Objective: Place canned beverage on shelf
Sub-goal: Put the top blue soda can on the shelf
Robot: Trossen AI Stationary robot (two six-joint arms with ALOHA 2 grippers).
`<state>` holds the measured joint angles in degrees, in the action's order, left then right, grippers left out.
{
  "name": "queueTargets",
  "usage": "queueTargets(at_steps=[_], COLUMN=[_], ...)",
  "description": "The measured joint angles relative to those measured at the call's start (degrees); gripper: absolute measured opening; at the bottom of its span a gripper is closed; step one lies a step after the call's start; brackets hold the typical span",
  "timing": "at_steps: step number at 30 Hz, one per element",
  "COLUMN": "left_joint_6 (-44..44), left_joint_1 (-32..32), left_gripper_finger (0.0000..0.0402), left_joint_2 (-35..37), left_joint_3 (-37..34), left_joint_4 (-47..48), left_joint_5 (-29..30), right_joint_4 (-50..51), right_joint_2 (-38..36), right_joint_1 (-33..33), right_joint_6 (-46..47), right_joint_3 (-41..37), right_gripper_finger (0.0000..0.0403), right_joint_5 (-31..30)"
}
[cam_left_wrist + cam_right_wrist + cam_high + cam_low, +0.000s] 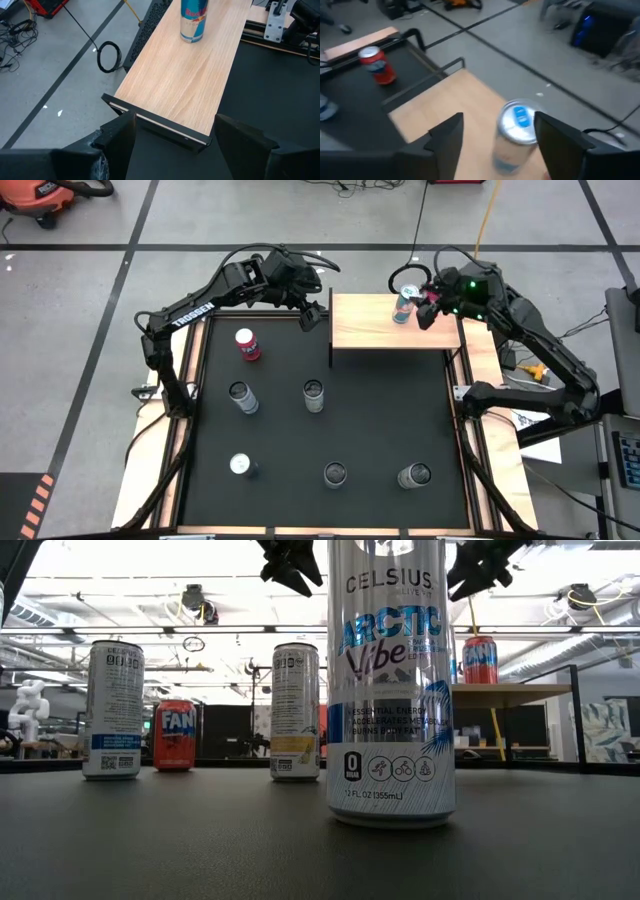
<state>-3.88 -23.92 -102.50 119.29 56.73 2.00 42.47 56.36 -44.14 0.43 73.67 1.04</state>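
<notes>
The shelf (395,322), a light wood platform, stands at the far side of the black mat. A blue and red can (403,305) stands upright on its top; it also shows in the left wrist view (194,20) and the low view (480,660). My right gripper (424,306) is open around the can. In the right wrist view (497,125) the can (514,137) shows between its two fingers, and I cannot tell whether either finger touches it. My left gripper (315,310) is open and empty at the shelf's left end (160,125).
A red can (247,344) and several silver cans, such as the ones at the left (242,396) and near right (414,475), stand upright on the black mat (380,420). One tall can (392,680) stands close to the low camera. Wooden table edges frame the mat.
</notes>
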Motion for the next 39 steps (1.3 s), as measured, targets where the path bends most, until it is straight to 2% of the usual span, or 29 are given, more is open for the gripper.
queueTargets(at_steps=[11, 13, 32, 39], left_joint_6=[0.0, 0.0, 0.0, 0.0], left_joint_1=[0.0, 0.0, 0.0, 0.0], left_gripper_finger=[0.0267, 0.0267, 0.0267, 0.0267], left_joint_2=[0.0, 0.0, 0.0, 0.0], left_joint_3=[0.0, 0.0, 0.0, 0.0], left_joint_4=[0.0, 0.0, 0.0, 0.0], left_joint_5=[0.0, 0.0, 0.0, 0.0], right_joint_4=[2.0, 2.0, 4.2, 4.2], right_joint_2=[2.3, 2.7, 6.1, 6.1], right_joint_1=[0.0, 0.0, 0.0, 0.0], right_joint_6=[4.9, 4.9, 4.9, 4.7], right_joint_3=[0.0, 0.0, 0.0, 0.0], right_gripper_finger=[0.0032, 0.0009, 0.0001, 0.0001], right_joint_5=[0.8, 0.8, 0.6, -2.0])
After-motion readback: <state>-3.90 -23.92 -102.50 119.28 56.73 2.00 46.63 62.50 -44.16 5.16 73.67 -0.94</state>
